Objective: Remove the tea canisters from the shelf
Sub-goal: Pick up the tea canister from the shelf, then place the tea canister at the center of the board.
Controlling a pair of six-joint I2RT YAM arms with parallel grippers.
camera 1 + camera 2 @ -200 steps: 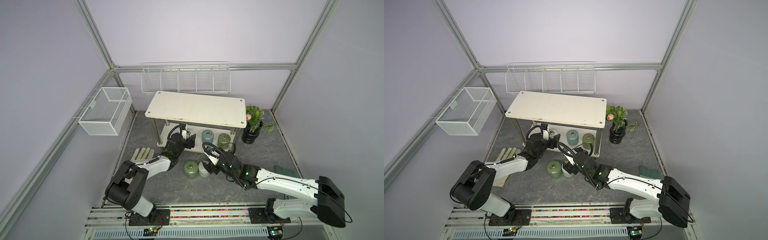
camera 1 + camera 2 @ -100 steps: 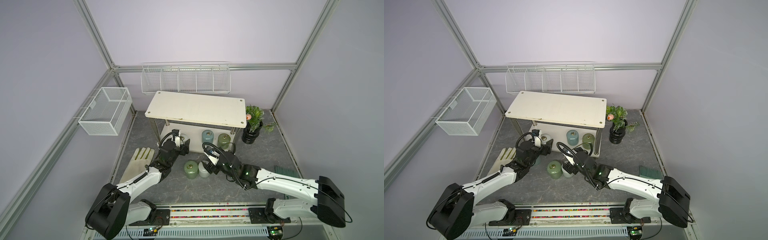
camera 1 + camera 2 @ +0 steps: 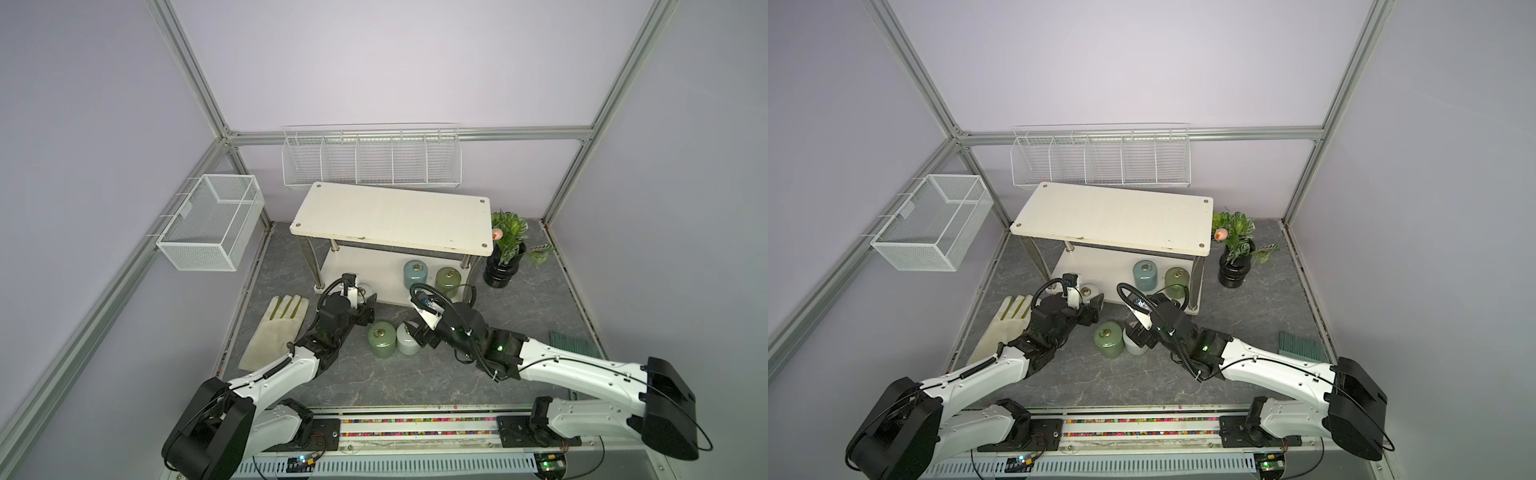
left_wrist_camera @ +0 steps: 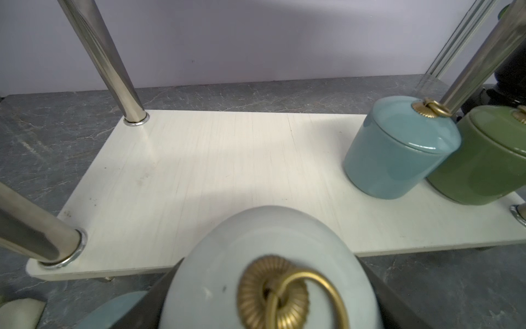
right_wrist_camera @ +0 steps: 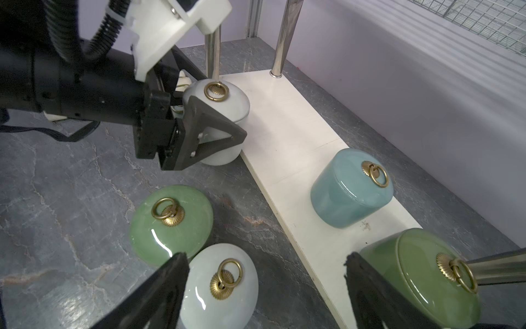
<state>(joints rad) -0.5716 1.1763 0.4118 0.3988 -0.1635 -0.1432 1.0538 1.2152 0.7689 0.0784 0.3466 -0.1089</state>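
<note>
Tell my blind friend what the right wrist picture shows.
The left gripper clamps a white jar at the shelf's edge. A blue jar and a dark green jar stand on it; a light green jar and a second white jar sit on the floor.
</note>
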